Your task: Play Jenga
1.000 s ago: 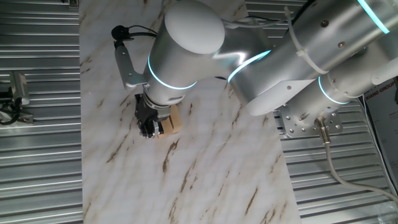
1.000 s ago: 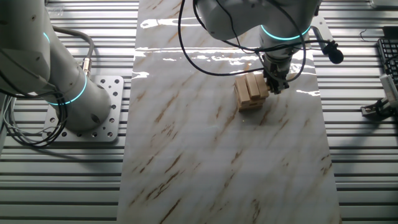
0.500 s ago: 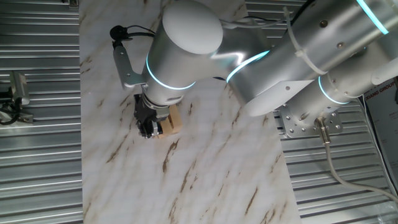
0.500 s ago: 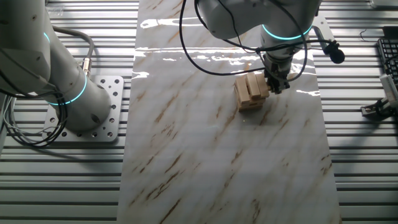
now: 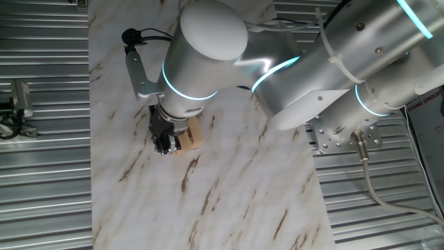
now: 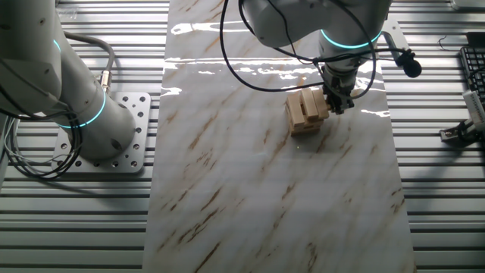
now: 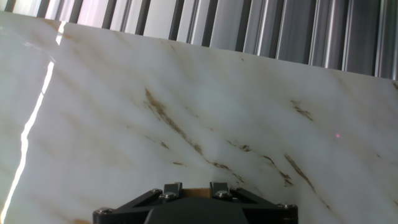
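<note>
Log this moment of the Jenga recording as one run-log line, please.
task: Play Jenga | pincer: at the far edge of the Jenga stack, jaw state hidden | stack: standing on marble board | phase: contact at stack

A low, upright Jenga (image 6: 305, 111) stack of tan wooden blocks on the marble table (image 6: 250, 189).

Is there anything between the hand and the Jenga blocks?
Nothing: in the other fixed view the hand is right at the side of the blocks, with no gap visible.
</note>
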`<action>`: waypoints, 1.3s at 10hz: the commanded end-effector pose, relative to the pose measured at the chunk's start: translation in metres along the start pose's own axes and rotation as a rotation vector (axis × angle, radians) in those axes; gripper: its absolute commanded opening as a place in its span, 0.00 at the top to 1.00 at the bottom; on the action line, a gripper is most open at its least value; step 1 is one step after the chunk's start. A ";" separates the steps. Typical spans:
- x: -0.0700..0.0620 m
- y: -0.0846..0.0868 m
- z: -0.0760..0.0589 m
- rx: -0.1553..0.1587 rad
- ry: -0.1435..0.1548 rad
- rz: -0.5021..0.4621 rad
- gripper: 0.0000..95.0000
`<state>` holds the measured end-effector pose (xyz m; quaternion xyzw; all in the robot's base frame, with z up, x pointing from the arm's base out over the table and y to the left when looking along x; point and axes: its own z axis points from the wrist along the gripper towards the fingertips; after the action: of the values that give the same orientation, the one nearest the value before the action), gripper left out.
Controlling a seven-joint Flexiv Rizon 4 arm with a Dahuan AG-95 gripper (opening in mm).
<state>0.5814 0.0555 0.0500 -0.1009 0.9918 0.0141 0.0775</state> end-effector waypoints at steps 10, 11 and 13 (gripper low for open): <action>-0.002 0.000 0.002 -0.002 -0.002 0.001 1.00; -0.002 0.000 0.002 -0.002 -0.002 0.001 1.00; -0.003 0.000 0.002 -0.002 -0.002 0.002 1.00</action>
<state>0.5846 0.0564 0.0482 -0.0999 0.9918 0.0150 0.0788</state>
